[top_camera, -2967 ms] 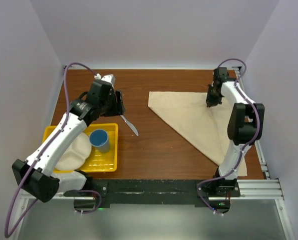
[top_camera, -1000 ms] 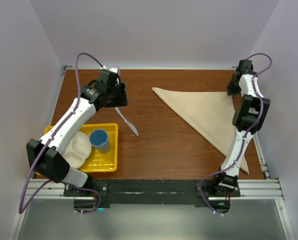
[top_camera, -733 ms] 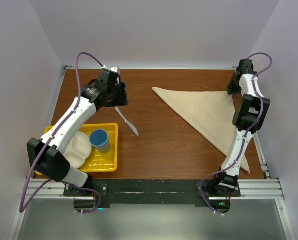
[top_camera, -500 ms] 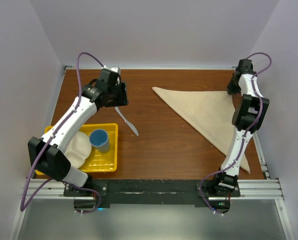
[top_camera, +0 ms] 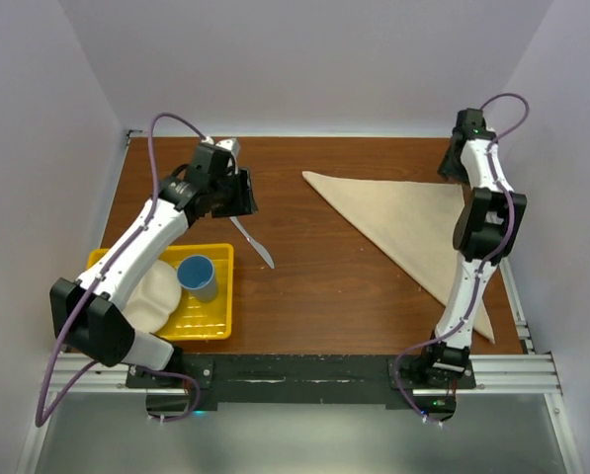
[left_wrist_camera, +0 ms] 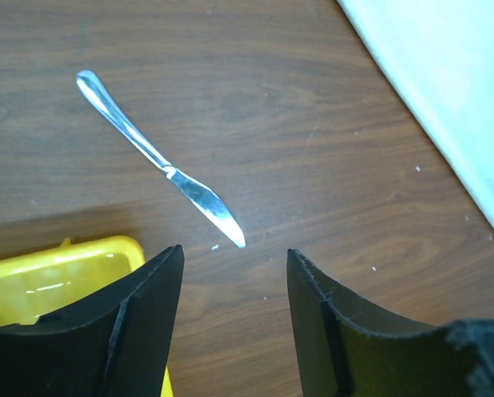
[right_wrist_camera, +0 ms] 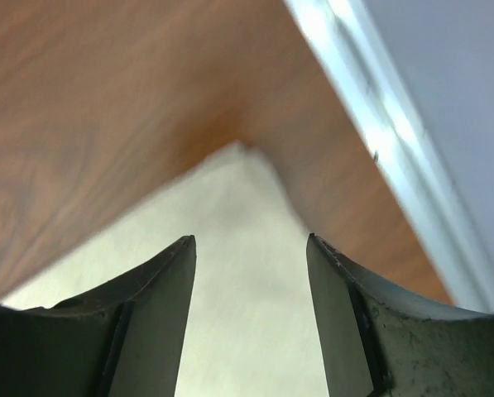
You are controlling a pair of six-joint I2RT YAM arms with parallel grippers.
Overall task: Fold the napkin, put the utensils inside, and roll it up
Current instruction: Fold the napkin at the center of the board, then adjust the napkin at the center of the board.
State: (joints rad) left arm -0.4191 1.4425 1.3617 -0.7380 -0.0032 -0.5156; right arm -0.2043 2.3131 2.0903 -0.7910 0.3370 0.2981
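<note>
Hovering with both my jaws spread, holding nothing. Left gripper hangs near the slim silver table knife on the brown wood table. Right gripper is above the far corner of the plain beige cloth napkin, a flat triangle; my right arm hides part of its right edge.

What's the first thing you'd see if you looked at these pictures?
A big tan napkin, folded into a triangle, covers the right side of the table, with the open right gripper over its far corner. A shiny knife lies left of it, near the open left gripper. A bright yellow tray with a blue cup sits near left.
</note>
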